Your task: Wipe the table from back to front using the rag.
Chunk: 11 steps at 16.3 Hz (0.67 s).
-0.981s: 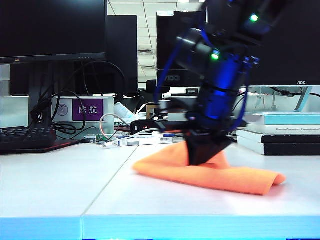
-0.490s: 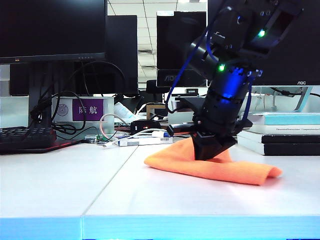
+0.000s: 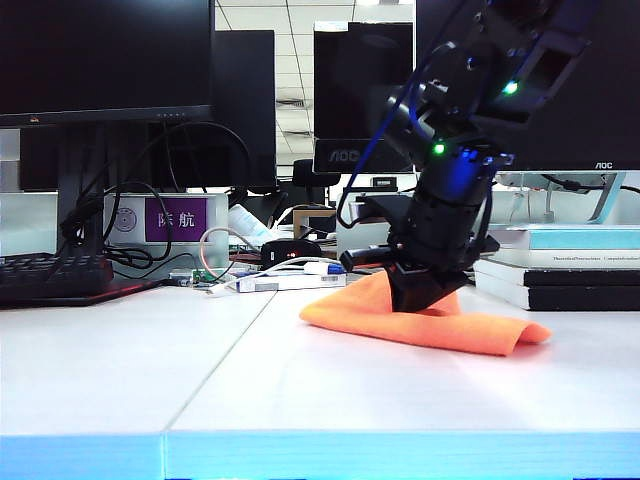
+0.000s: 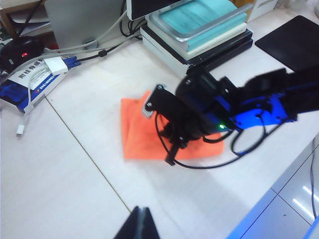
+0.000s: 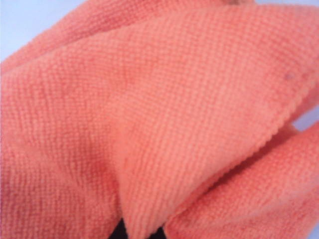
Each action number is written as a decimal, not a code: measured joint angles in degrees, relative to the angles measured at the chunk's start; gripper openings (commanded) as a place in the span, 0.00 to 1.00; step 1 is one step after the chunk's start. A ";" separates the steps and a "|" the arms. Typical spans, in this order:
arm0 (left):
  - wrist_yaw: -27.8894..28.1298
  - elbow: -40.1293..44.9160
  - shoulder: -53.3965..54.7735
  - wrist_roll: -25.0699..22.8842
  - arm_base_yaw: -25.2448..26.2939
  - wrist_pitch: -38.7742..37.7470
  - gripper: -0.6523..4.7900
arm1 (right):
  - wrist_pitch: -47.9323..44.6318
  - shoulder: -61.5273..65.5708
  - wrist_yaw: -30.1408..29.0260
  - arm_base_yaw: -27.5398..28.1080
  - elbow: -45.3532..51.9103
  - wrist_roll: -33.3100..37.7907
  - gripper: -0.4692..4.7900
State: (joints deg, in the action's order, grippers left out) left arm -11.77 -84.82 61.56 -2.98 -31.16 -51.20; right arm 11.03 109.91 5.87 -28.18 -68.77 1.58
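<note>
The orange rag (image 3: 470, 330) lies folded on the white table (image 3: 120, 370), right of the seam line. My right gripper (image 3: 425, 300) points down into the rag's left half, shut on a fold of it. Seen from the left wrist, the rag (image 4: 137, 129) lies flat with the right gripper (image 4: 172, 157) pressed on it. The rag (image 5: 149, 114) fills the right wrist view, a fold pinched at the right gripper (image 5: 142, 231). My left gripper (image 4: 142, 224) hangs above the table (image 4: 75, 174), shut and holding nothing; the exterior view does not show it.
A stack of books (image 3: 560, 270) lies behind the rag on the right. Cables, a white box (image 4: 30, 82) and a keyboard (image 3: 50, 275) crowd the back left under the monitors. A black pad (image 4: 294, 42) lies to the right. The light blue front edge (image 3: 300, 455) is near.
The right gripper has dragged the rag toward the back of the table and slightly right; the rag looks smaller and farther. The left gripper has kept still.
</note>
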 measured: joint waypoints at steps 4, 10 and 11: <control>0.00 0.00 0.39 0.00 0.00 0.00 0.11 | 0.87 3.89 0.24 0.68 -5.40 -1.86 0.09; 0.02 0.00 0.39 0.00 0.00 0.00 0.11 | 2.08 9.94 0.39 1.95 -14.29 -3.17 0.09; 0.02 0.00 0.39 0.00 0.00 0.00 0.11 | 1.92 11.67 0.35 2.49 -16.68 -3.37 0.09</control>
State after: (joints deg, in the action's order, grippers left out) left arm -11.75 -84.82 61.95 -2.98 -31.16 -51.20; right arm 12.95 121.58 6.22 -25.69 -85.45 -1.78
